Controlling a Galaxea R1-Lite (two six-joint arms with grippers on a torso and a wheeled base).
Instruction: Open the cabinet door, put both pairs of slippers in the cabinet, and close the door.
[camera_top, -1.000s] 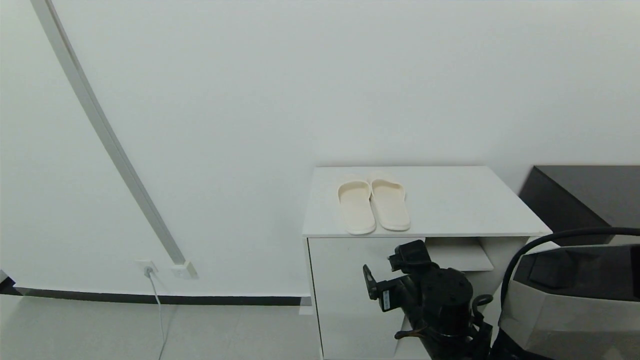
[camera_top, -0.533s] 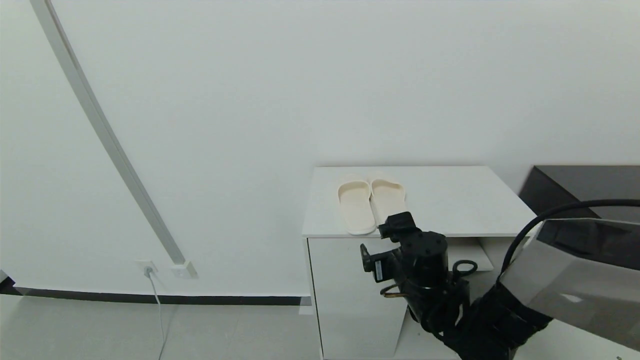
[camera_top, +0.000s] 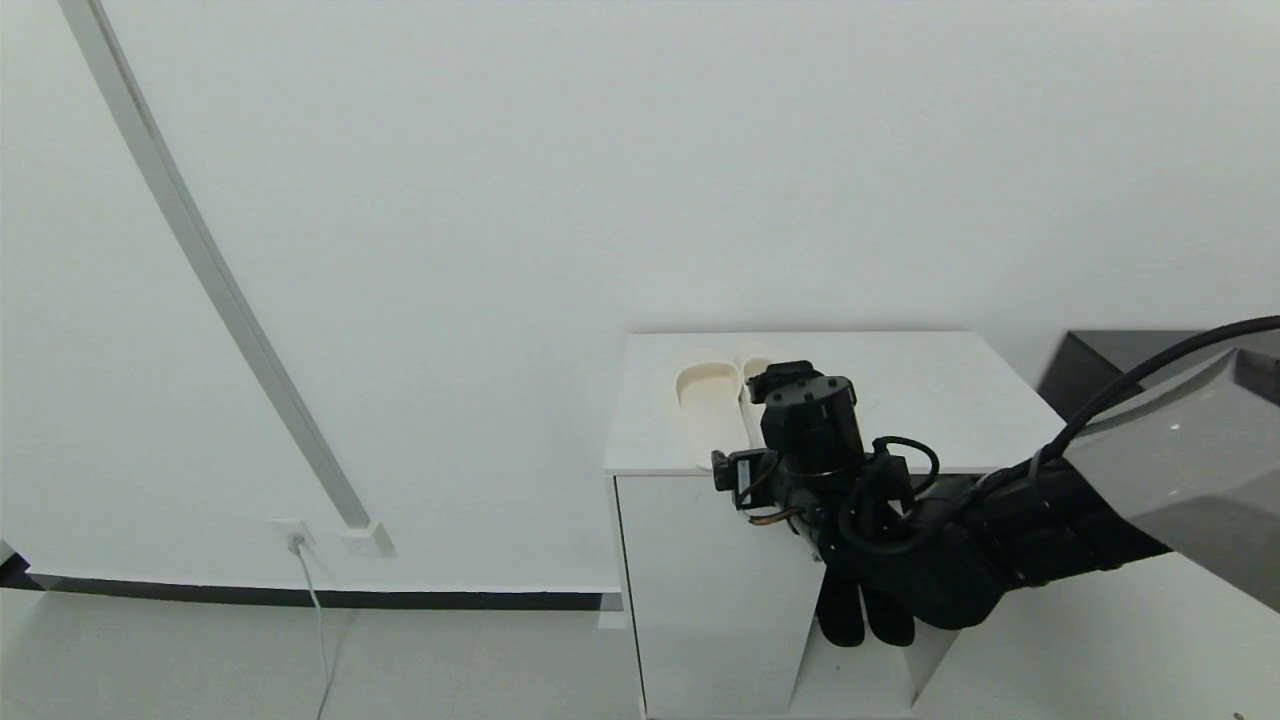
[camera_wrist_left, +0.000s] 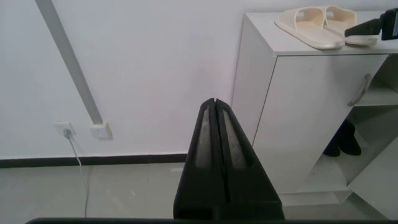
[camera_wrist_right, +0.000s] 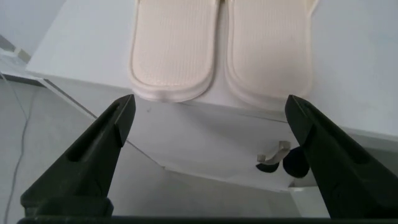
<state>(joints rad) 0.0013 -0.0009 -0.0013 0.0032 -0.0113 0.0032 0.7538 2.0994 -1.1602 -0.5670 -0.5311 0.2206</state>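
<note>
Your left gripper (camera_wrist_left: 215, 104) hangs low, back from the cabinet (camera_top: 900, 400), fingers pressed together, parked out of the way. Your right gripper (camera_wrist_right: 210, 109) hovers just over the cream slippers (camera_wrist_right: 174, 50), fingers spread wide, holding nothing, likely to take both heels at once. The pair lies side by side at the cabinet top's front edge. Below, the black slippers (camera_top: 865, 612) stand on the lower shelf (camera_top: 860, 680), that side open, so the cream pair looks next.

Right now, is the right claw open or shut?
Open: right claw fingers stand wide apart above the cream slippers on the cabinet top, holding nothing.
</note>
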